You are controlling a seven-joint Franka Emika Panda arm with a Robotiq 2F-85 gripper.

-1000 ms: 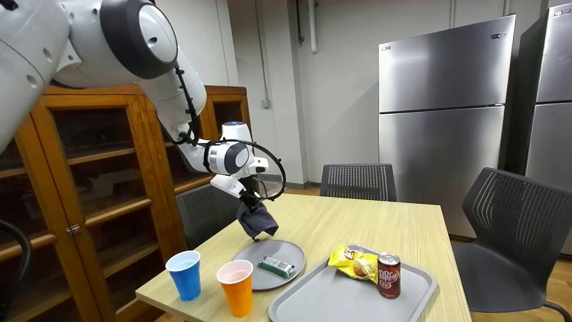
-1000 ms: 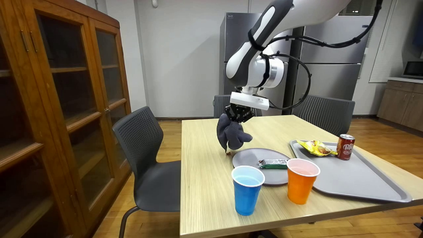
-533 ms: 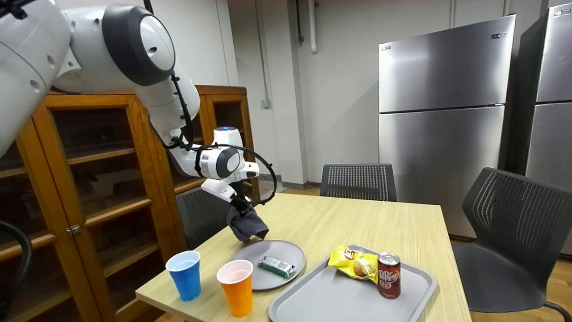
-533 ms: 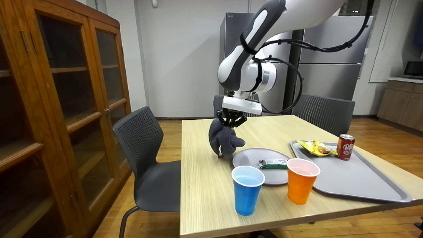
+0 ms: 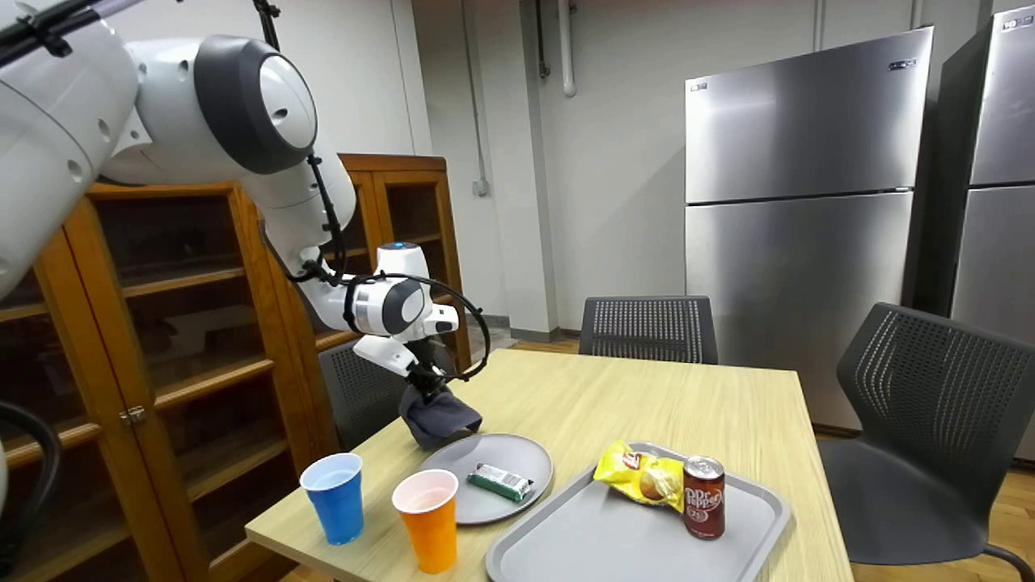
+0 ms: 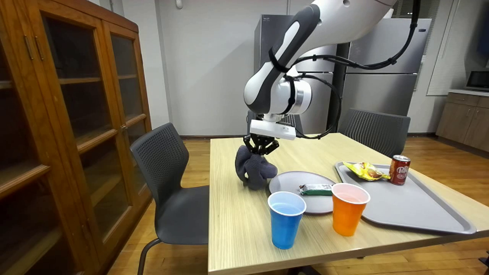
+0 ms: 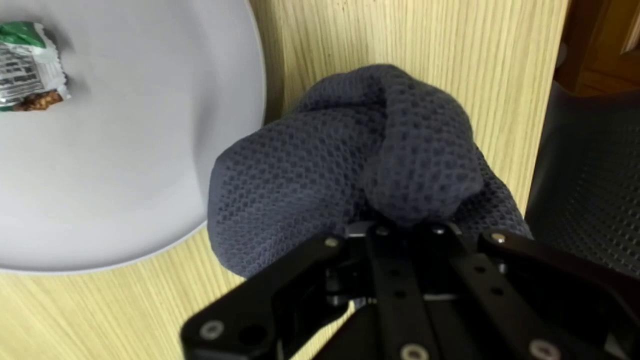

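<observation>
The tool (image 7: 410, 231) has its jaws drawn nearly together, with a pinch of dark grey cloth (image 7: 340, 170) gripped between the tips. The wrist view shows the cloth bunched about the tips, waffle-textured, with a rounded fold standing up ahead of them.

Position of the cloth: beside the grey plate (image 7: 130, 165), low at the worktop (image 5: 631, 396), on the side where a dark chair (image 6: 164, 164) stands. One fold overlaps the rim of the plate in the wrist view; contact there cannot be confirmed. Whether the lowest fold bears on the worktop cannot be told either.

The plate lies flat and carries one snack bar (image 5: 500, 482) in a green and white wrapper. An orange cup (image 6: 347, 214) stands upright just beside the plate; a blue cup (image 6: 285, 223) stands upright near it, the two apart. A grey tray (image 6: 416, 206) lies near the plate. On the tray are a yellow bag (image 5: 643, 475), lying at the rim, and an upright dark red can (image 5: 704, 497) marked Dr Pepper, just beside the bag.

Surroundings: a wooden cabinet (image 6: 89, 118) with glass doors and a steel refrigerator (image 5: 800, 242).
</observation>
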